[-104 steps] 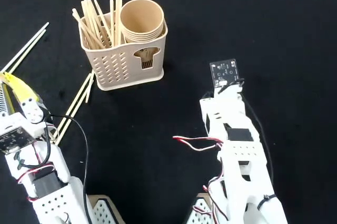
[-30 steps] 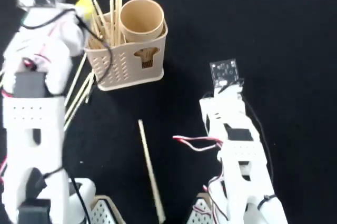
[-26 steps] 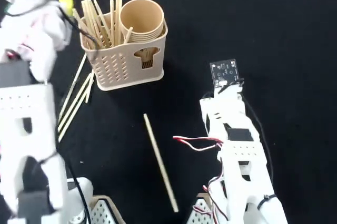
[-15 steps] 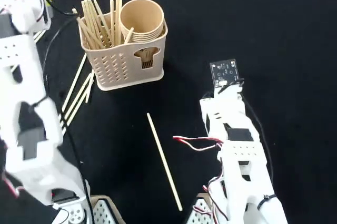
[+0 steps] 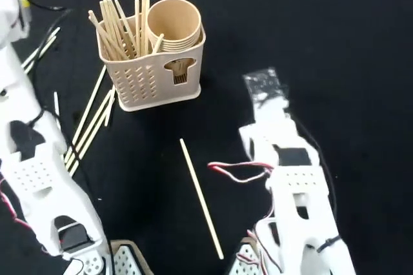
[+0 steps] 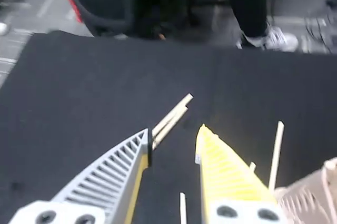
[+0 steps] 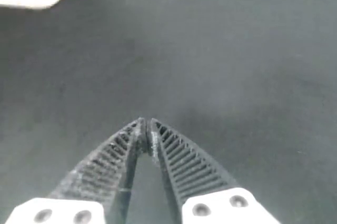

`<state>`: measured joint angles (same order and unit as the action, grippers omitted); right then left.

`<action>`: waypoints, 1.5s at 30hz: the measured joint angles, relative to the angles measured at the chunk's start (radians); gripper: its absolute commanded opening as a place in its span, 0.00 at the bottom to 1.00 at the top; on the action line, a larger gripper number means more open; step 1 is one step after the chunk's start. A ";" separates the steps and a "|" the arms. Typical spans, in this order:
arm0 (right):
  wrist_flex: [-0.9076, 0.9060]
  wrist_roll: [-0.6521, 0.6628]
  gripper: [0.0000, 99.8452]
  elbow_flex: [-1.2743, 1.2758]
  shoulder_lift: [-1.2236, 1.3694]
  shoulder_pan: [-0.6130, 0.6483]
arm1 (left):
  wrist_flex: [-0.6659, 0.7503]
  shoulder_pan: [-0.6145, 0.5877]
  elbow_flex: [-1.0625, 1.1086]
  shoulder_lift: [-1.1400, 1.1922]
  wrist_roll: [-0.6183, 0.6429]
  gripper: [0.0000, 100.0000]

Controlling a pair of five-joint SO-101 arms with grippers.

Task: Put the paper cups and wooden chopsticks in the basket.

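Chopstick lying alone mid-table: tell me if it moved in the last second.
Yes. The chopstick shifted rightward relative to the basket, its end farther from the basket most, then lay still.

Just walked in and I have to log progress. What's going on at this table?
Two robot arms are loading a basket. The paper cups and a bunch of chopsticks are in it. One loose chopstick lies mid-table, other chopsticks left of the basket. The left arm has open, empty jaws; the right arm has jaws shut on nothing.

White plastic arms (image 5: 295,188), red and white cables (image 5: 218,169), grey-and-yellow ribbed claw (image 6: 175,133), black ribbed claw (image 7: 147,124)
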<state>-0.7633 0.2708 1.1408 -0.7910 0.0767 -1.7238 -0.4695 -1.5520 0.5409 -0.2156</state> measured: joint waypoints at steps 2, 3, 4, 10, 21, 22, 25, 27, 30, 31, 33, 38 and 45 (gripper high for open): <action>-0.150 0.003 0.02 -0.081 0.000 0.075 | -0.008 -0.023 -0.048 0.000 0.021 0.15; -0.216 0.002 0.03 -0.115 0.000 0.121 | -0.008 -0.035 -0.061 0.000 0.041 0.15; -0.273 0.003 0.05 -0.141 0.000 0.167 | -0.008 -0.046 -0.069 0.000 0.060 0.15; -0.347 0.003 0.09 -0.147 0.000 0.388 | -0.008 -0.104 -0.078 -0.040 0.107 0.15; -0.247 -0.267 0.09 -0.072 0.000 0.592 | -0.008 -0.161 -0.078 -0.087 0.107 0.15; -0.247 -0.275 0.09 -0.072 0.000 0.594 | -0.008 -0.163 -0.078 -0.087 0.107 0.15; -0.235 -0.287 0.09 -0.072 0.037 0.603 | -0.008 -0.163 -0.078 -0.087 0.107 0.15; -0.206 -0.295 0.09 -0.072 0.103 0.603 | -0.008 -0.163 -0.078 -0.087 0.107 0.15; -0.169 -0.350 0.09 -0.100 0.235 0.603 | -0.008 -0.163 -0.078 -0.087 0.107 0.15; -0.161 -0.371 0.09 -0.124 0.281 0.603 | -0.008 -0.163 -0.078 -0.087 0.107 0.15; -0.152 -0.397 0.09 -0.170 0.368 0.603 | -0.008 -0.163 -0.078 -0.087 0.107 0.15; -0.132 -0.410 0.09 -0.258 0.565 0.603 | -0.008 -0.163 -0.078 -0.087 0.107 0.15; -0.092 -0.411 0.09 -0.278 0.680 0.603 | -0.008 -0.163 -0.078 -0.087 0.107 0.15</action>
<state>-0.8554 -0.1404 0.8631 -0.1112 0.6797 -1.7315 -0.6322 -1.6303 0.4534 -0.1082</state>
